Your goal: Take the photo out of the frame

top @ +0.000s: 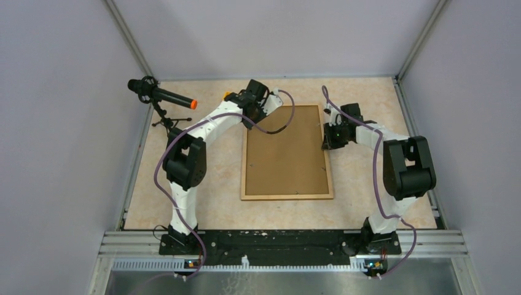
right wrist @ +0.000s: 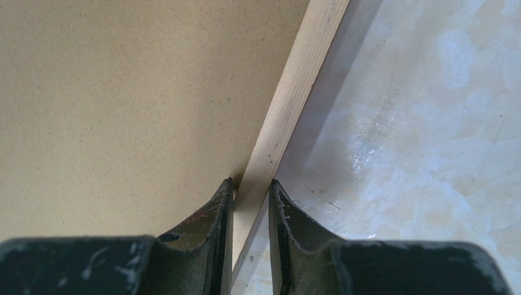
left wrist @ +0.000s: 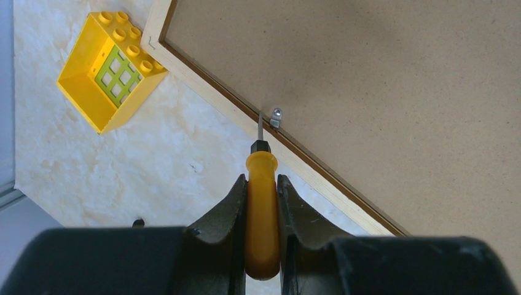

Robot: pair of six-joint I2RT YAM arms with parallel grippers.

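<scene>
While the frame lies back-up on the marbled table, its fibreboard showing, my left gripper is clamped on the yellow handle of a screwdriver. The blade tip is just beside a small metal tab at the frame's left rim. My right gripper pinches the frame's right rim (one finger on the fibreboard side, one outside). A yellow Duplo window block sits near the frame's far-left corner.

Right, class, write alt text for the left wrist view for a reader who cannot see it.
The left tool grips a yellow-handled screwdriver, its tip at a metal clip by the rim of the frame. A yellow block sits on the table.
</scene>
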